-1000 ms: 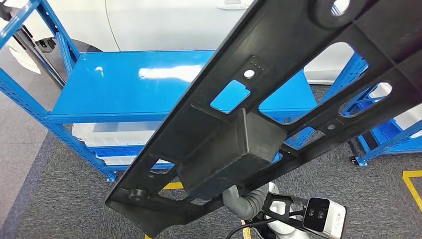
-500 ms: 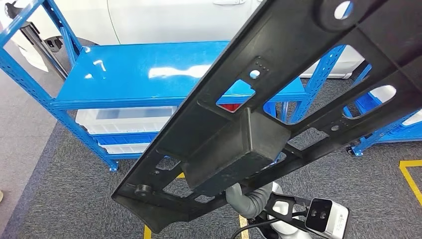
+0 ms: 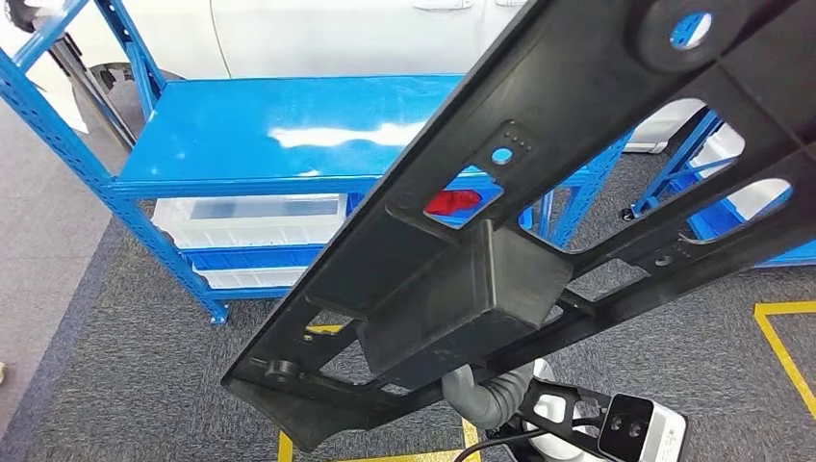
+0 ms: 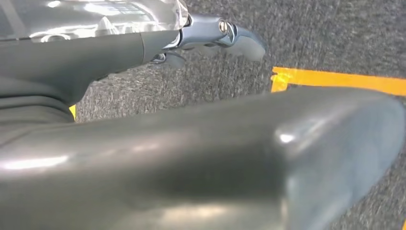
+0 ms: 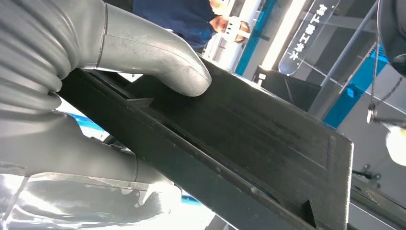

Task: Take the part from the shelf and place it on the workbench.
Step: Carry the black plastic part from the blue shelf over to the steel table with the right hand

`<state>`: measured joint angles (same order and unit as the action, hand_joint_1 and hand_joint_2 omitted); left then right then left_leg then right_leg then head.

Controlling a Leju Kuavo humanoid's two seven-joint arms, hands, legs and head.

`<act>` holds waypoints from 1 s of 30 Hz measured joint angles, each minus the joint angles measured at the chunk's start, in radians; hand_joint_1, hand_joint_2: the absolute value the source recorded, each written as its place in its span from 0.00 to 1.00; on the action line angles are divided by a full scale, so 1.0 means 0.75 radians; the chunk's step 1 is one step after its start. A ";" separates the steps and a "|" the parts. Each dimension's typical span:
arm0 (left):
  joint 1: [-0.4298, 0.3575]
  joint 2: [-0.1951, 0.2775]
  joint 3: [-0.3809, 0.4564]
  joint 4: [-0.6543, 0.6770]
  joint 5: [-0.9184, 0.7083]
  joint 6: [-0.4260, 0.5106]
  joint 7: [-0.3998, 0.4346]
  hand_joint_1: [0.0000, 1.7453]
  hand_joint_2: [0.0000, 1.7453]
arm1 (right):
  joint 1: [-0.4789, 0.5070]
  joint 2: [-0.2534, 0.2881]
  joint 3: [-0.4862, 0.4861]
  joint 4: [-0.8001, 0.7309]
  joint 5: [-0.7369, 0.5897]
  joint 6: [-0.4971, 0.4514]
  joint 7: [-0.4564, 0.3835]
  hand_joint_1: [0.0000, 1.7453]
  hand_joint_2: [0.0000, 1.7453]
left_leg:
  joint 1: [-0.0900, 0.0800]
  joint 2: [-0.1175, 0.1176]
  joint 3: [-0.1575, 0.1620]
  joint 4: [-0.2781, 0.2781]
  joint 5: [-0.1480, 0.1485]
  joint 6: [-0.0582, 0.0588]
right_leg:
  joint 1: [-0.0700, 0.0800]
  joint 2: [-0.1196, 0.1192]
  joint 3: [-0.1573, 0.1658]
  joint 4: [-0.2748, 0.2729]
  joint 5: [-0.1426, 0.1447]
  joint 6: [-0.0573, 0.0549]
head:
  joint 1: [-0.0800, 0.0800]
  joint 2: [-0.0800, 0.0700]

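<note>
The part [image 3: 539, 125] is a long black plastic panel with cut-outs and a box-shaped bulge. It slants across the head view from bottom left to top right, held off the floor. My right hand [image 5: 153, 52] grips it, thumb pressed on its flat face [image 5: 249, 139]. That arm's grey ribbed wrist [image 3: 486, 395] shows under the panel. My left hand [image 4: 95, 52] hangs over the carpet with its fingers [image 4: 234, 38] stretched out. Its dark glossy rounded thumb [image 4: 239, 158] lies close beside them. I cannot tell whether the left hand holds anything.
A blue shelf unit [image 3: 289, 135] stands ahead with white bins [image 3: 250, 217] under its top board and a red item [image 3: 452, 202] behind the panel. A white car [image 3: 318, 38] is beyond it. Another blue rack [image 3: 712, 207] stands right. Yellow tape [image 3: 784, 337] marks the carpet. A person [image 5: 191, 14] stands nearby.
The whole background has shifted, so the camera has moved. The shelf unit sits differently in view and the red item now shows through a cut-out. The panel keeps its place.
</note>
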<state>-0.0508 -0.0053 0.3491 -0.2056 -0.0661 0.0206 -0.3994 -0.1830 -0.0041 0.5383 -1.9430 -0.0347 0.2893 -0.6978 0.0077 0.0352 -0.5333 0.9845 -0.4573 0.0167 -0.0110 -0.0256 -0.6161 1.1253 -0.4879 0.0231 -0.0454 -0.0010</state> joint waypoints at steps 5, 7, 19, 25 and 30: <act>-0.002 -0.001 0.000 0.000 -0.003 0.000 0.001 0.00 0.00 | 0.002 -0.005 0.001 -0.006 0.000 0.001 0.000 1.00 1.00 | -0.009 0.038 -0.010 0.018 -0.009 -0.033 | 0.011 -0.006 0.060 -0.148 0.040 -0.046 | 0.000 0.000; -0.005 -0.001 0.000 0.000 -0.004 0.001 0.003 0.00 0.00 | 0.002 -0.006 0.001 -0.009 -0.001 0.005 0.000 1.00 1.00 | -0.004 0.019 -0.027 0.058 -0.043 -0.048 | 0.007 0.011 0.057 -0.156 0.049 -0.063 | 0.000 0.000; 0.008 0.002 0.037 0.000 0.015 0.071 0.027 0.00 0.00 | 0.003 -0.021 -0.034 -0.012 -0.004 0.081 0.000 1.00 1.00 | 0.008 -0.113 -0.016 0.031 -0.015 -0.040 | 0.006 0.149 0.029 -0.145 0.071 -0.039 | 0.000 0.000; 0.005 0.008 0.066 0.000 0.001 0.209 0.039 0.00 0.00 | -0.001 -0.057 -0.079 -0.044 -0.004 0.047 0.000 1.00 1.00 | 0.013 -0.040 -0.024 0.014 0.005 0.001 | -0.003 0.058 -0.090 0.103 -0.072 -0.003 | 0.000 0.000; 0.010 0.012 0.075 0.000 -0.010 0.209 0.051 0.00 0.00 | 0.034 -0.077 -0.108 -0.087 0.017 0.011 0.000 1.00 1.00 | 0.003 0.031 -0.024 0.018 0.001 0.000 | -0.002 0.016 -0.047 0.058 -0.010 -0.005 | 0.001 0.000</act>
<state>-0.0435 0.0038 0.4050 -0.2056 -0.0738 0.1771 -0.3611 -0.1578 -0.0620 0.4572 -2.0082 -0.0222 0.2977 -0.6981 0.0100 0.0581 -0.5512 0.9982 -0.4567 0.0166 -0.0121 -0.0135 -0.6510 1.1687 -0.4955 0.0192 -0.0450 -0.0010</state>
